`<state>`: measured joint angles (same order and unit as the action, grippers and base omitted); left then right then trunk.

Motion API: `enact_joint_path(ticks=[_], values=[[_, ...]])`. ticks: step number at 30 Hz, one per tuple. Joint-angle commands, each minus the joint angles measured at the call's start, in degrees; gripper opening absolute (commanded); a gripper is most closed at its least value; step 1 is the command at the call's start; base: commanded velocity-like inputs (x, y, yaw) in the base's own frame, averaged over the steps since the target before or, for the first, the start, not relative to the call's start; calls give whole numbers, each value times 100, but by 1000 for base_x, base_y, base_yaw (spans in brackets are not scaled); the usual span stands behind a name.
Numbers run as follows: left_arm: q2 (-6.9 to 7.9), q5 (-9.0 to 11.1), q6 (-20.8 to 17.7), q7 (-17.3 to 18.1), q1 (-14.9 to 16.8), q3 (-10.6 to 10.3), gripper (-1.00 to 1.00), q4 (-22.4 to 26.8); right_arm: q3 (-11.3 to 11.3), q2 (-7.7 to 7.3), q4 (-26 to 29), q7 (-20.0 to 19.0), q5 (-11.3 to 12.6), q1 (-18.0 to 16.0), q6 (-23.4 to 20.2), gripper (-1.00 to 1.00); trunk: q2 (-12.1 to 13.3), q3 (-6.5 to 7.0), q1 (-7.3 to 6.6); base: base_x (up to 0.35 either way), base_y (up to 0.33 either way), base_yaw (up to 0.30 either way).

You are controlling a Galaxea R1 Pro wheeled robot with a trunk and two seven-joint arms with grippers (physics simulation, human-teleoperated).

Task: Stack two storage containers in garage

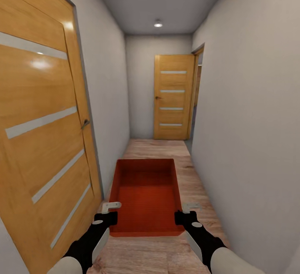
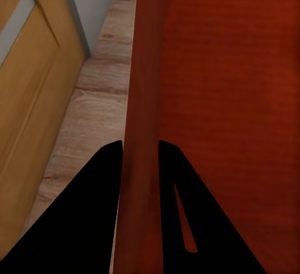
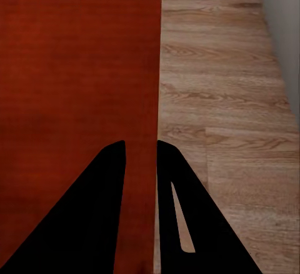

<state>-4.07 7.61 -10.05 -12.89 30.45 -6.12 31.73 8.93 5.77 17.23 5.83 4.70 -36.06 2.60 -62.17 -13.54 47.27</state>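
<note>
One red-orange storage container [image 1: 146, 194] hangs open-top in front of me, held between both arms above a light wood-plank hallway floor. My left gripper [image 1: 109, 212] is shut on the bin's left wall; in the left wrist view its black fingers [image 2: 94, 211] straddle that wall [image 2: 140, 99]. My right gripper [image 1: 186, 212] is shut on the right wall, with its fingers [image 3: 94, 211] either side of the rim and the bin's inside [image 3: 75, 67] beside them. The bin is empty. The second container, the living room and the garage are out of view.
I am in a narrow corridor with pale walls. A tan wooden door with glass slats [image 1: 41, 140] stands close on my left. Another such door [image 1: 173, 99] closes the far end, with an open doorway [image 1: 198, 94] beside it on the right. Wood-plank floor [image 1: 154, 147] runs ahead.
</note>
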Motion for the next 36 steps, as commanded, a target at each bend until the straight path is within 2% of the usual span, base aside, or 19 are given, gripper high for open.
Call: enact_joint_path(ticks=[1,36], values=[[82,-84,-37,-91,4,80,-100,35,-102,-94,-17,49,75,-6,21,-100,-5,-7,4,326,42,0],[82,-84,-7,-97,4,77,-100,35,-102,-102,-17,49,75,-6,21,-100,-5,-7,4,326,2,0]])
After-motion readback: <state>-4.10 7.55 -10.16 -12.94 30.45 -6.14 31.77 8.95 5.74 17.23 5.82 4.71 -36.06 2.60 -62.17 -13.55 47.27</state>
